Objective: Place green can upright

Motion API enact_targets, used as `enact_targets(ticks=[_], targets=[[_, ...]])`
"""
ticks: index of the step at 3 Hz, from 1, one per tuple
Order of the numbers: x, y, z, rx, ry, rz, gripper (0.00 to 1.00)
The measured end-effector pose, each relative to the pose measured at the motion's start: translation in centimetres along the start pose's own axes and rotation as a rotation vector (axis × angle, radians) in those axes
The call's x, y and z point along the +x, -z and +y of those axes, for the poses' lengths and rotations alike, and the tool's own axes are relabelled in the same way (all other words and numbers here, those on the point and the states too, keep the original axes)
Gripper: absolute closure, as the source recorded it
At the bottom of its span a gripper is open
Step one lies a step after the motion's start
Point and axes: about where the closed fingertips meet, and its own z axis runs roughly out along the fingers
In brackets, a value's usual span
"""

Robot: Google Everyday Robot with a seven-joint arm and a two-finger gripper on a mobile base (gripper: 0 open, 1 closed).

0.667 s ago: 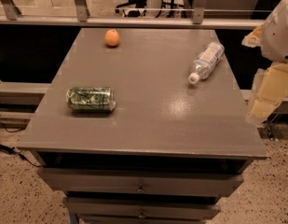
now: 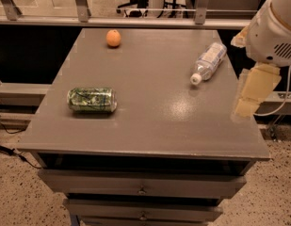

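Note:
The green can point(image 2: 92, 100) lies on its side on the left part of the grey table point(image 2: 149, 126), its silver end pointing right. My gripper point(image 2: 251, 95) hangs at the table's right edge, far to the right of the can and above the tabletop. Its pale finger block points down below the white wrist housing point(image 2: 274, 29). Nothing shows in it.
A clear plastic bottle with a white cap point(image 2: 208, 62) lies at the right rear, just left of the gripper. An orange point(image 2: 113, 38) sits at the far left rear. A metal railing point(image 2: 135, 20) runs behind the table. Drawers point(image 2: 142, 189) sit below the front edge.
The arm has moved a little to the left, in over the table's right edge. The can, bottle and orange have not moved.

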Motion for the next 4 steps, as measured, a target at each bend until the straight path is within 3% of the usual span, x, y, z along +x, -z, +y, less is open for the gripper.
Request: enact_targets(ticks=[3, 4], targets=[[-15.0, -8.9, -2.5, -0.011, 0.08, -0.131, 0.0], [-19.6, -11.4, -2.6, -0.035, 0.101, -0.174, 0.0]])
